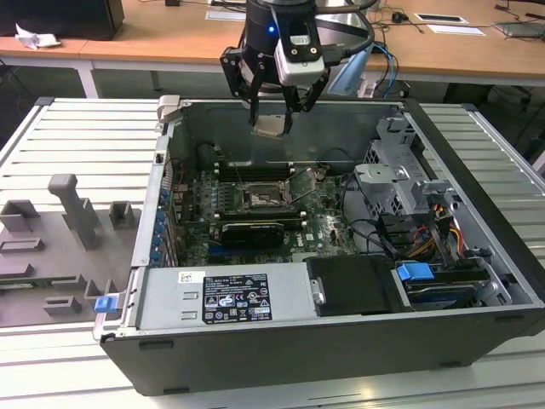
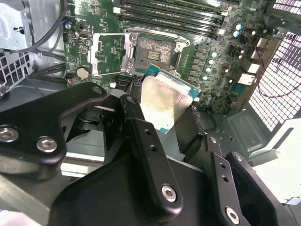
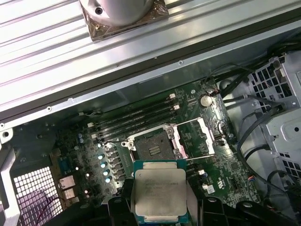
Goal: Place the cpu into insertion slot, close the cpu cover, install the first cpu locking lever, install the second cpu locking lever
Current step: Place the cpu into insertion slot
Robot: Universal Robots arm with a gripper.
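The small, flat, square cpu (image 1: pixel 271 126) with its pale silver-grey metal top hung clamped between the fingers of the black gripper (image 1: pixel 272 113), above the open dark computer case (image 1: pixel 255 358). Well below it lay the square, dark, silver-rimmed insertion slot (image 1: pixel 260 198), uncovered on the green circuit board (image 1: pixel 324 217). The thin silver cpu cover (image 2: pixel 109 54) was flipped open beside the slot.

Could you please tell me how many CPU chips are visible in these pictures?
1. The cpu is clamped in the gripper, held in the air above the open case; the insertion slot lies empty, its cpu cover swung open beside it.
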